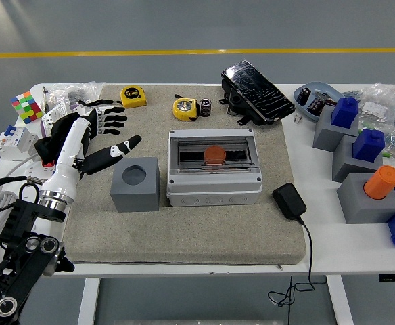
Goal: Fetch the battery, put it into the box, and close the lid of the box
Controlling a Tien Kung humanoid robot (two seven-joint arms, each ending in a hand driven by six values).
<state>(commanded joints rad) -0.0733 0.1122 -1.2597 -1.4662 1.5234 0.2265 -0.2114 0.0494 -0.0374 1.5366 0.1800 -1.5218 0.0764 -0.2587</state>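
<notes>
A small dark battery [205,107] stands on the beige mat near the far edge, next to a yellow tape measure [184,108]. The grey box [214,168] sits in the middle of the mat; an orange round thing [214,154] shows through its transparent lid, which lies flat over the box. My left hand [106,132] hovers over the mat's left side, left of the box and above a grey cube, fingers spread and empty. The right arm is out of view.
A grey cube with a round hole [136,184] stands left of the box. A second tape measure [133,96], a black device [256,91], a black adapter with cable [289,201], grey blocks with blue and orange pieces [370,175] at right, clutter at left.
</notes>
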